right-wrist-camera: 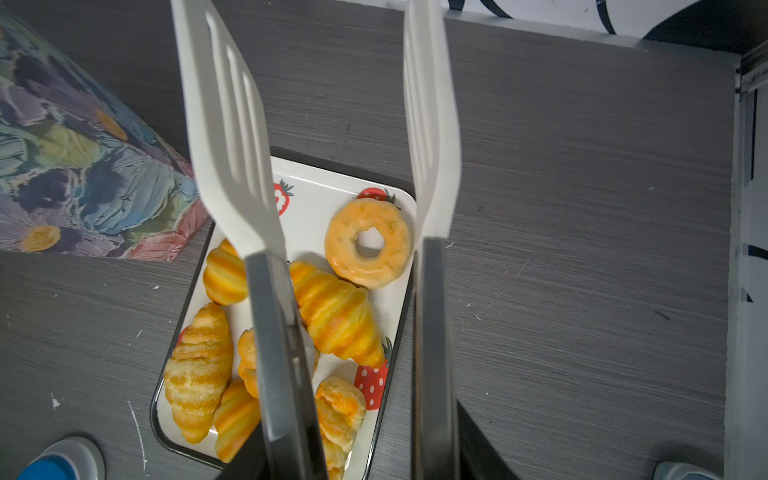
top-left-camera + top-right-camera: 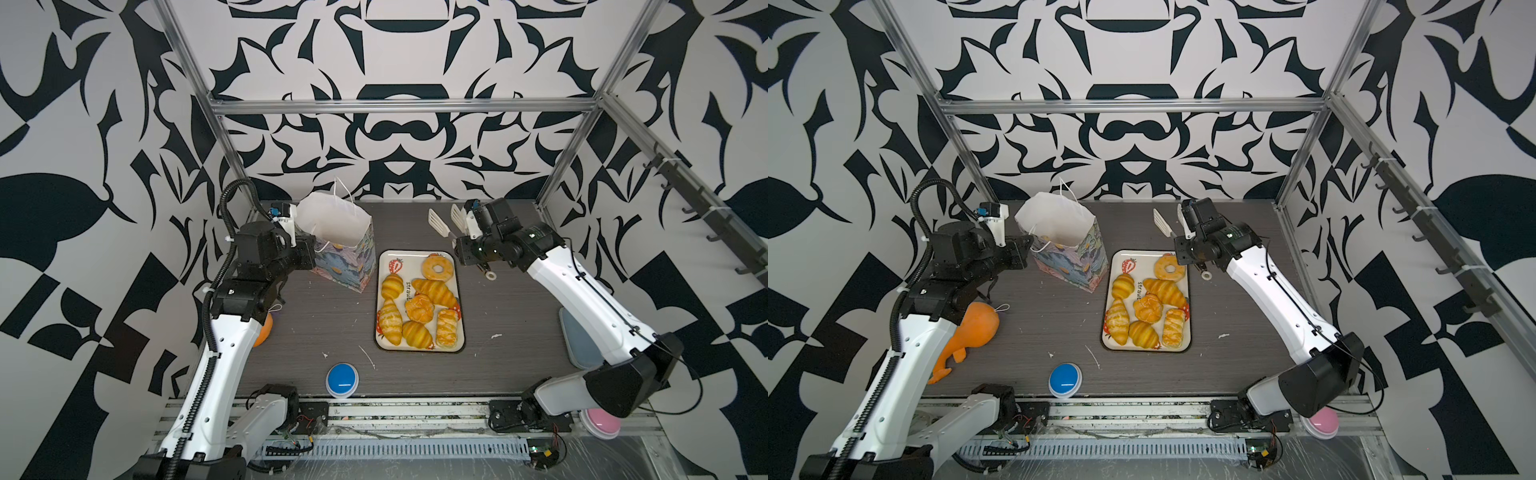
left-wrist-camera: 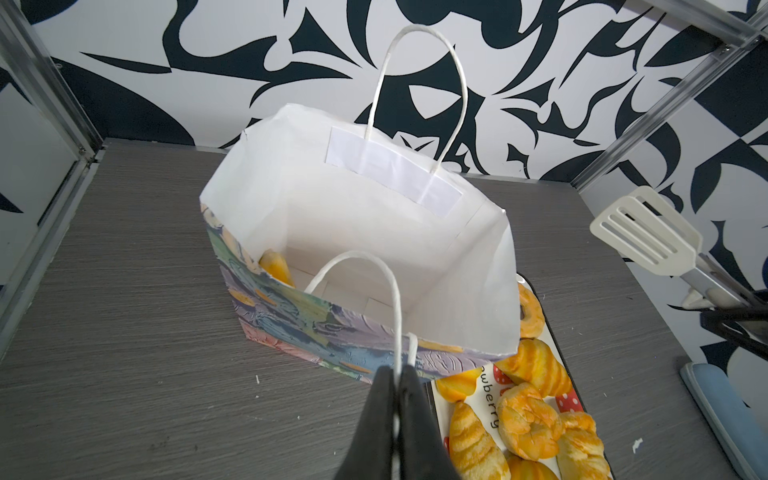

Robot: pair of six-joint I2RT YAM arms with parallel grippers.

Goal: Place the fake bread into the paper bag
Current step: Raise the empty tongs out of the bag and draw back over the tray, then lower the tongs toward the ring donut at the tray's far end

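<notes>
While our left gripper pinches the near handle, keeping the bag upright and open, we see one pastry lying at its bottom. Seven pieces of bread sit on the tray just beside the bag. Our right gripper clasps the tongs, blades apart and empty, above the tray's far end. We judge the job barely begun.

Seven golden toy pastries are lying clustered beside the upright, open flower-print paper bag, which is holding another pastry.
</notes>
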